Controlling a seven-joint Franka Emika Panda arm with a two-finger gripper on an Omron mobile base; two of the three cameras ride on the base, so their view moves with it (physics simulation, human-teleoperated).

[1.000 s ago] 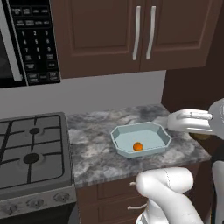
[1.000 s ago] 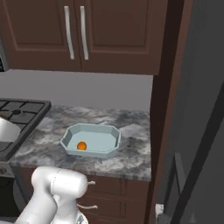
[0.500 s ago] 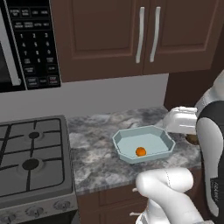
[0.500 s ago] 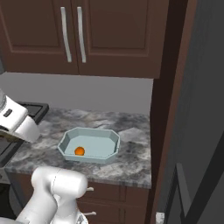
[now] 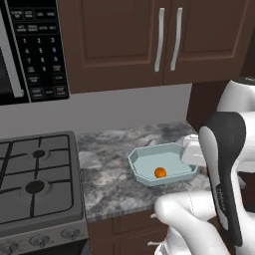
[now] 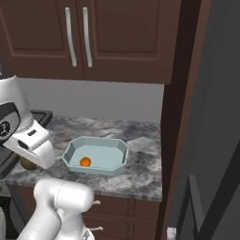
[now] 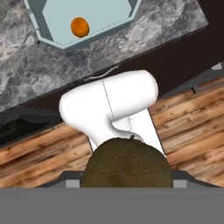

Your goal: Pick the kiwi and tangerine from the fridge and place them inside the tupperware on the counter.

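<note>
The end effector (image 7: 127,181) is closed on the kiwi (image 7: 127,162). In the hand view the brown, rough fruit sits at the bottom of the picture, between the two dark finger tips (image 7: 72,179), and it hides most of them. Beyond the kiwi this view looks down on a wooden floor (image 7: 192,118) and on the near edge of the surface (image 7: 26,74).

The tupperware (image 5: 142,162) rests on the marbled surface, a little right of its middle and near its front edge. The tangerine (image 5: 160,172) lies inside it, on the tray bottom, close to the near rim. In the right base view the tangerine (image 6: 85,161) is in the left near part of the tupperware (image 6: 119,154). The hand view also shows the tangerine (image 7: 80,26) in the tupperware (image 7: 109,17) at the top of the picture.

In the right base view a small brown roundish thing shows under the white arm, left of the tray, at the near edge of the surface; I cannot tell for sure that it is the kiwi.

A stove (image 5: 35,184) stands left of the surface. A microwave (image 5: 30,50) hangs above it, and dark cabinets (image 5: 164,40) with silver handles are above the surface. The grey fridge (image 6: 211,140) stands to the right, behind a dark brown panel.
</note>
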